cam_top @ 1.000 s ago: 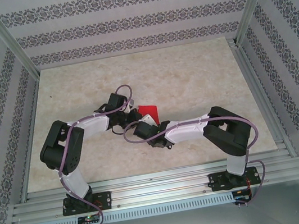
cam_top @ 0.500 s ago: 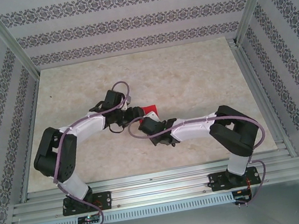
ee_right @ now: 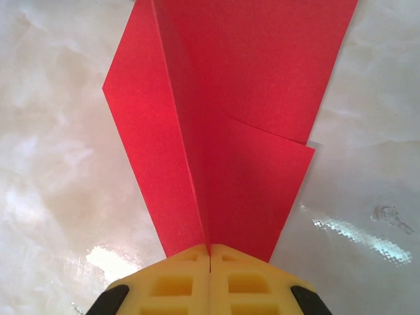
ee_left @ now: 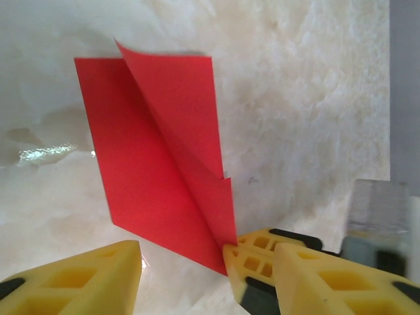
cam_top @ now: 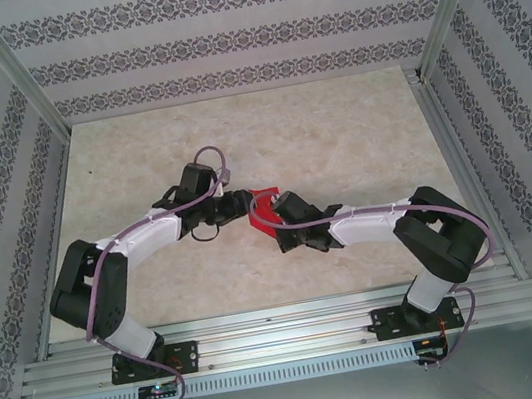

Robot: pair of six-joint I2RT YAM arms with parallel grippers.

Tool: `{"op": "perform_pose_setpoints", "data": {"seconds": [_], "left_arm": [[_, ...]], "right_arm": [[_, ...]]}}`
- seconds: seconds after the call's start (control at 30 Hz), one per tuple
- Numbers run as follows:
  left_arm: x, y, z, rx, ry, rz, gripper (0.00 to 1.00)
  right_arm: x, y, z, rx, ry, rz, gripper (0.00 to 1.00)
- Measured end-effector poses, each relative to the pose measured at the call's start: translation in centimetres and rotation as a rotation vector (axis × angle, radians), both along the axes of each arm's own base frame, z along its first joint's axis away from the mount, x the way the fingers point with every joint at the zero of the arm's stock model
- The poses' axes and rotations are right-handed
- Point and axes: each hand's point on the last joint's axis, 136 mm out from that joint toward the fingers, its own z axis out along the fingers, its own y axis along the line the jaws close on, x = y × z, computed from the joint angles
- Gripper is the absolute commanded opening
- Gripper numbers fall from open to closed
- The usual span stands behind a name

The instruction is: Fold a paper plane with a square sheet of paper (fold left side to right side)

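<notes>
Mid-table squeeze: the left arm (cam_top: 141, 241) and the right arm (cam_top: 381, 222) reach in from either side and meet at the folded red paper (cam_top: 263, 212). The right arm's fingers (ee_right: 170, 282) are pinched together on its pointed tip, and the left arm's fingers (ee_left: 72, 279) are spread just beside them. The far half of the table (cam_top: 336, 128) lies bare up to the patterned walls (cam_top: 221, 40). A near strip between the arms is also open.

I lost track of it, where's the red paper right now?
In the top view the red paper sits near the table centre, its pointed end pinched in the shut right gripper.
</notes>
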Motion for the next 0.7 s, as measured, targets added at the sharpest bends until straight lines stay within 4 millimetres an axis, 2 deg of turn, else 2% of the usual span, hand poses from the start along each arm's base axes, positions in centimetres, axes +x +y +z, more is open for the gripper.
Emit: {"op": "perform_pose_setpoints", "data": {"seconds": [0.2,0.3,0.53,0.7], "left_arm": [[-1.0,-2.1,-3.6,-0.004,0.081,-0.048,0.4],[-1.4,-2.8,-4.7,0.006,0.107,-0.066,0.39],[-0.9,-3.5,-5.9,0.01,0.122,-0.068,0.41],[-0.8,-3.6,-6.1,0.009,0.128,-0.063,0.41]], "right_arm": [[0.0,0.5,0.1,0.069,0.025,0.01,0.04],[0.0,0.5,0.0,0.094,0.033,0.006,0.04],[0.0,0.6,0.0,0.135,0.052,0.003,0.06],[-0.1,0.7,0.2,0.146,0.058,0.004,0.16]]}}
